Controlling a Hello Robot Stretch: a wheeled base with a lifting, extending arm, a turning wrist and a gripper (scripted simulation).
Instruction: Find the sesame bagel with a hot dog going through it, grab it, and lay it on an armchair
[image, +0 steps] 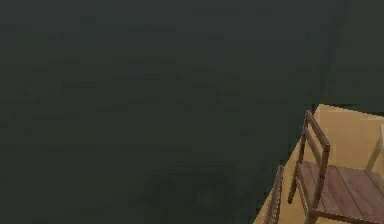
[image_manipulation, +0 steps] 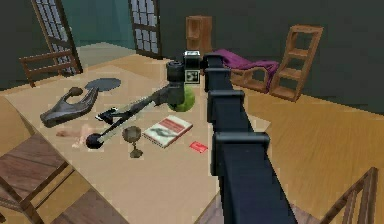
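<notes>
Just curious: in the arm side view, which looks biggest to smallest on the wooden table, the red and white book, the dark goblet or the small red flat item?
1. Red and white book
2. Dark goblet
3. Small red flat item
They sit close together on the wooden table, so nearness hardly skews this.

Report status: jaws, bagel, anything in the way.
Jaws at light wooden table, load cannot be told. Possible bagel: small pinkish blob left of dark goblet. In the way: round green object behind wrist.
</notes>
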